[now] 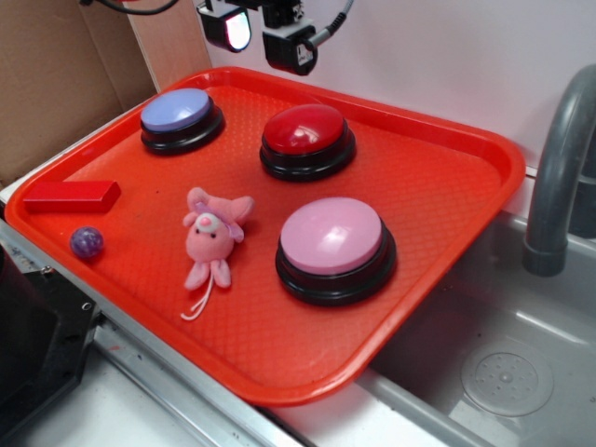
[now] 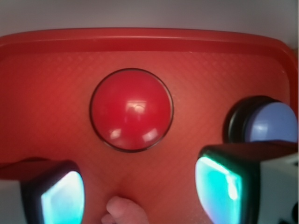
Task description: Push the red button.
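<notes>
1. Overhead, the gripper (image 1: pixel 264 35) is hanging at the far edge of the red tray (image 1: pixel 447 196), above everything; its fingers (image 2: pixel 63 196) are standing wide apart, holding nothing.
2. Below it, the red button (image 1: pixel 307 138) is sitting on the tray's far middle, untouched; the blue button (image 1: pixel 180 119) is lying to its left.
3. Nearer, the pink button (image 1: pixel 335 247) is resting right of the pink plush toy (image 1: pixel 212 237); the red block (image 1: pixel 72 195) and purple ball (image 1: pixel 87 242) are lying at the left.
</notes>
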Controlling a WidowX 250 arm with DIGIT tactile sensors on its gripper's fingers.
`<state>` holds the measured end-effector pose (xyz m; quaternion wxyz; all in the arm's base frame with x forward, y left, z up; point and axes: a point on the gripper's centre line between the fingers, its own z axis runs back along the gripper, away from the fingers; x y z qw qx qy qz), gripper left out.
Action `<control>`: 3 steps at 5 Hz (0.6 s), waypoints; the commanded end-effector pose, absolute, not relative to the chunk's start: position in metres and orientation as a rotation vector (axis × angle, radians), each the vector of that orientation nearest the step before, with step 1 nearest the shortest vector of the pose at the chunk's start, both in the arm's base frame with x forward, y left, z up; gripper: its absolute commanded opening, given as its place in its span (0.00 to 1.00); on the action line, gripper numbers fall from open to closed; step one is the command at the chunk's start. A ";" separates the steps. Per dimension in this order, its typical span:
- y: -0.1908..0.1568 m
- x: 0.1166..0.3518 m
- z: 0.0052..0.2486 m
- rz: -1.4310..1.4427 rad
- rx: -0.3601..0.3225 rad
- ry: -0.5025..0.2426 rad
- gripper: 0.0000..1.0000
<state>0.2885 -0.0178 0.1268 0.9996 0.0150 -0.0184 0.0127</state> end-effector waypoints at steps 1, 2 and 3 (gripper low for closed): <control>-0.009 0.288 0.159 0.014 0.000 -0.124 1.00; -0.004 0.278 0.163 0.024 -0.012 -0.128 1.00; 0.001 0.269 0.165 0.034 -0.020 -0.134 1.00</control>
